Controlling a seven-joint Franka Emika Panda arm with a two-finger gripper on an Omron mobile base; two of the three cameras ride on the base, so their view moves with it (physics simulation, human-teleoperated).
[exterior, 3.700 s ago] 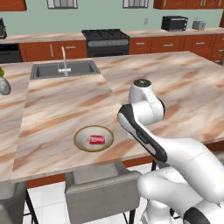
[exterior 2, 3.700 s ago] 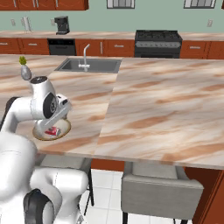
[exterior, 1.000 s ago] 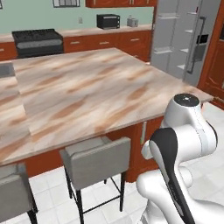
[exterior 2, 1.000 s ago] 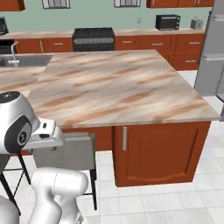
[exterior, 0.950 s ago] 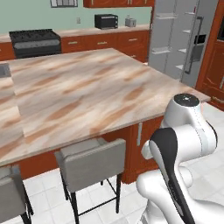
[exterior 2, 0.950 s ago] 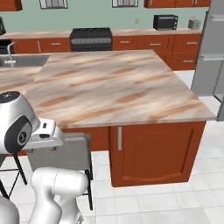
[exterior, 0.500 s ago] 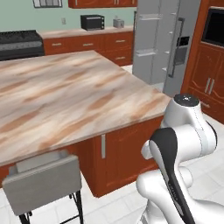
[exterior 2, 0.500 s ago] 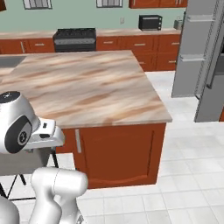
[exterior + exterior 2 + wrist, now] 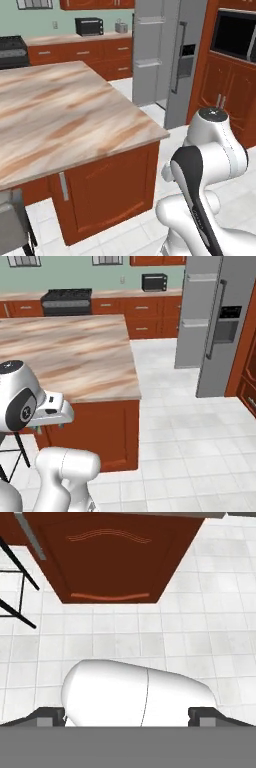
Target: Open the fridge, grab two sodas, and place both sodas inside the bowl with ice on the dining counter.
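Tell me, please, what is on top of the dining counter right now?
The visible part of the dining counter shows bare marbled stone. Its left end runs out of frame, so nothing there can be judged.

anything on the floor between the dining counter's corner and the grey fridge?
Nothing: the right base view shows bare white floor tiles between the marbled tan-and-pink dining counter and the tall grey two-door fridge.

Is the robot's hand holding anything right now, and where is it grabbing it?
Nothing is held. The gripper is open, fingertips wide apart, with only floor tiles beyond.
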